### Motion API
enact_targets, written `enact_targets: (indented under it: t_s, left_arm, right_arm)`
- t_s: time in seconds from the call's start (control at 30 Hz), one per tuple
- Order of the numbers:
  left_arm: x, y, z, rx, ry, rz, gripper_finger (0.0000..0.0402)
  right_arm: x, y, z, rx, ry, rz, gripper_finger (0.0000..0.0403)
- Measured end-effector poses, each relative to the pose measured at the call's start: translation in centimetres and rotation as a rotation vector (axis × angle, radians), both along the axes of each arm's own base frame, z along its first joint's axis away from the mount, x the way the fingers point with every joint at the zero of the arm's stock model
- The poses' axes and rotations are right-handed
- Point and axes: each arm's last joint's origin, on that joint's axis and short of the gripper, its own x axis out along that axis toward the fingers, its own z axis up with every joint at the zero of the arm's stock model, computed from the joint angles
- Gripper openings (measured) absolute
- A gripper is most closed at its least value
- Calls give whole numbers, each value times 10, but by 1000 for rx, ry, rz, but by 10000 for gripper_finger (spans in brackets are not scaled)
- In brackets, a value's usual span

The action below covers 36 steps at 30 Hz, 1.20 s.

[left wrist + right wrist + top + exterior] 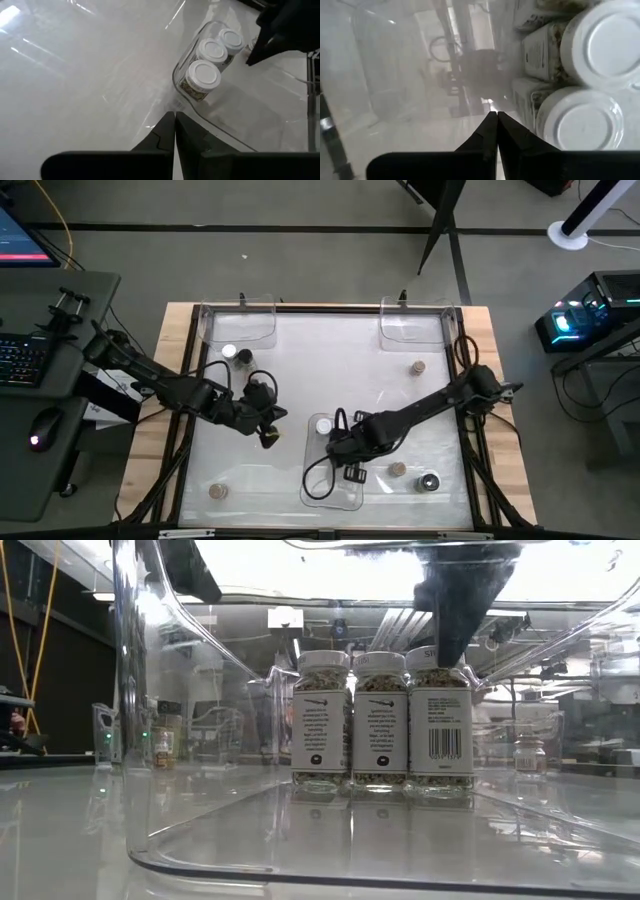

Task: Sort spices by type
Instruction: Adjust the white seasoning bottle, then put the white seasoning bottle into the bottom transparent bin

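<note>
Three white-capped spice jars (380, 710) stand upright in a row inside a clear tray (300, 865) near the table's near edge. In the high view only one white cap (323, 424) shows; my right arm covers the others. My right gripper (496, 120) is shut and hangs just beside these jars (580, 122), above the rightmost jar (440, 710) in the low view. My left gripper (175, 125) is shut too, hovering over bare table left of the tray (225, 125), fingers pointing toward the jars (203, 74). My right gripper has its shut fingers close beside the white-capped jars in the tray. Whether a finger touches a jar, I cannot tell.
Loose jars stand about the table: a white-capped one (229, 353) and a dark-capped one (244, 360) far left, tan-capped ones (415, 366), (397, 470), (215, 492), a dark one (428, 482). Two clear trays (240, 325), (415, 325) sit at the far edge.
</note>
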Motion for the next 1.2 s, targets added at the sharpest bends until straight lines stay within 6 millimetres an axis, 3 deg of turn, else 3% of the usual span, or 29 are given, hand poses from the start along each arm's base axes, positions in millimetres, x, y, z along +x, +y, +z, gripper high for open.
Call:
enact_targets:
  t_s: [0.27,0.47,0.7,0.8,0.93,1.2]
  left_arm:
    - [-3,3,0,74,41,-49,0]
    - [-10,16,5,103,78,-32,0]
    - [-23,39,29,177,45,-90,0]
    - [-33,58,42,149,86,-27,3]
    - [-49,94,51,159,265,116,33]
    - [-82,156,35,36,550,533,161]
  right_arm:
    - [0,-10,0,-133,3,-81,0]
    - [0,-12,4,-116,-9,-86,0]
    - [6,-4,44,-75,-102,-7,0]
    - [8,-4,66,-94,-159,-14,0]
    - [10,-11,89,-145,-233,-53,0]
    - [6,-23,100,-200,-199,-76,0]
